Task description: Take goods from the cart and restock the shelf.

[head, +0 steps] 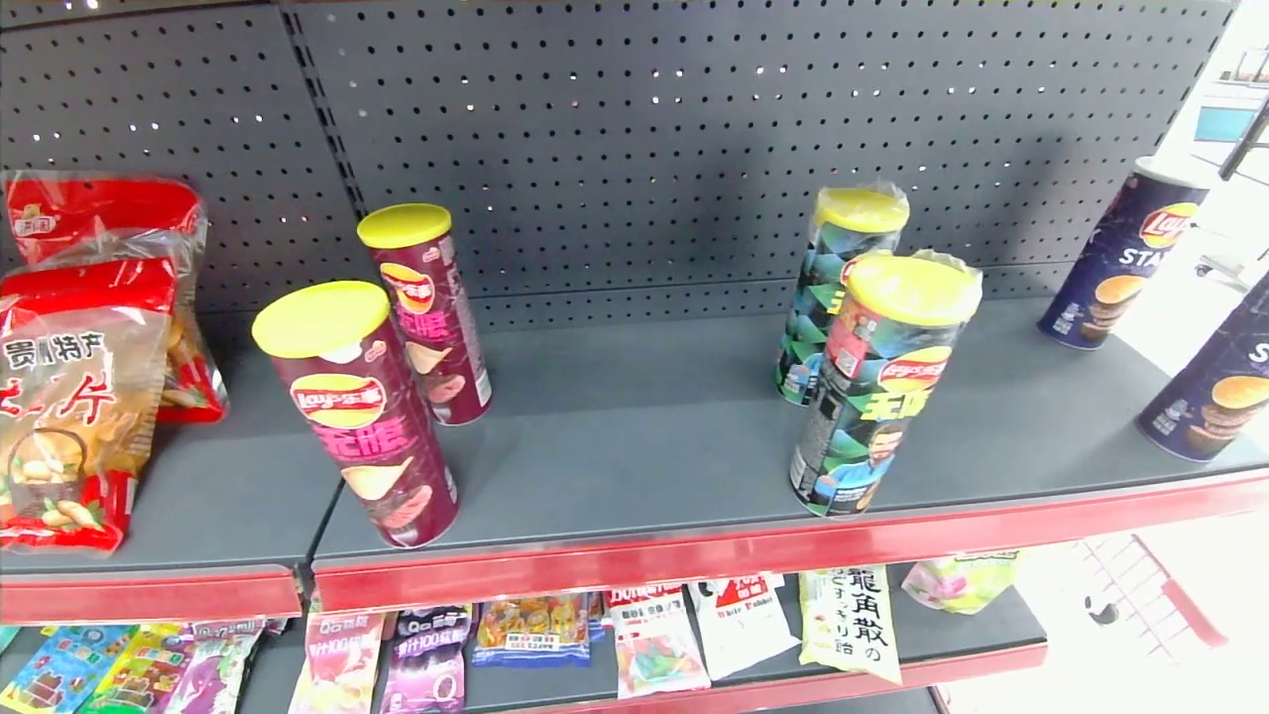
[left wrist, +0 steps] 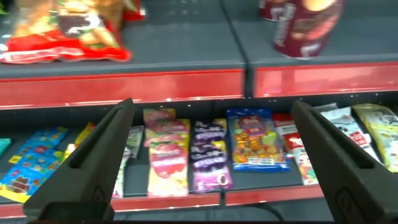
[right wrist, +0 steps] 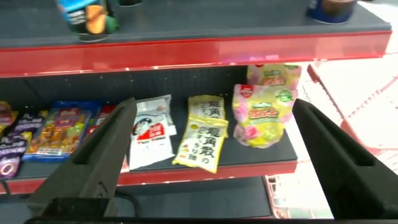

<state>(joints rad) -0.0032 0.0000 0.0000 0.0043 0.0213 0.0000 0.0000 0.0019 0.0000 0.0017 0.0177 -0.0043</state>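
Perforated grey panelling (head: 694, 119) is backing the upper shelf (head: 644, 436), which is serving as your reference. On it, two maroon cans (head: 357, 416) are standing toward its left part and two green-patterned cans (head: 877, 387) toward its right part, with bare board lying between the pairs. Dark blue cans (head: 1120, 258) are occupying its right end, and red snack bags (head: 79, 416) are sitting on the adjoining board at its left. Flat packets (head: 654, 635) are lying on the tier beneath it.

Both tools are facing that lower tier. The left gripper (left wrist: 208, 168) and the right gripper (right wrist: 208, 168) are each holding their fingers spread wide and carrying nothing. Judged from this, you are standing between placements, at the fetch step. What appears to be the wire cart (right wrist: 354, 93) is sitting beyond the shelf's right end. The next move is calling for a turn toward it and a grasp on one item.
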